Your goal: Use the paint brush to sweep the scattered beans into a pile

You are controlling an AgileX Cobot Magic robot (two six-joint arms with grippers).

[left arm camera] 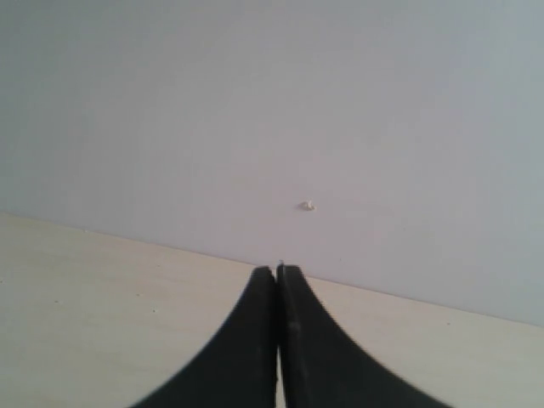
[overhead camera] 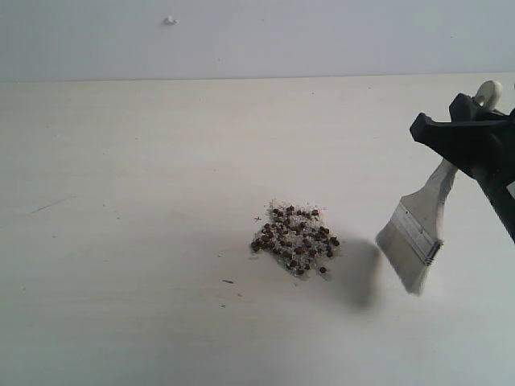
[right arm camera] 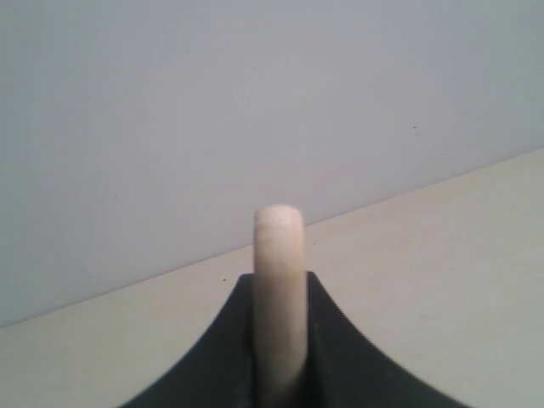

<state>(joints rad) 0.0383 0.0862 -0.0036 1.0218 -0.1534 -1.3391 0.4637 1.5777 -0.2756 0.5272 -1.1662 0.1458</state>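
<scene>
Right pincer point(overhead camera: 455, 133) clamps the paint brush point(overhead camera: 418, 229) aloft, bristles tilted down, near the beans point(overhead camera: 296, 240).

The left claw point(left arm camera: 278, 270) is showing two smooth matte black fingers point(left arm camera: 242, 348), flaring from narrow tips into a broad base. The right claw point(right arm camera: 280, 285) is wearing the same plain black finish, looking chunky and angular from outside.

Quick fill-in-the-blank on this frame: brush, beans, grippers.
The right gripper holds the paint brush by its ____.
The beans lie in one ____.
The left gripper, fingers shut, holds ____.
In the exterior view the paint brush is ____ of the beans.
Missing: handle; pile; nothing; right.
</scene>
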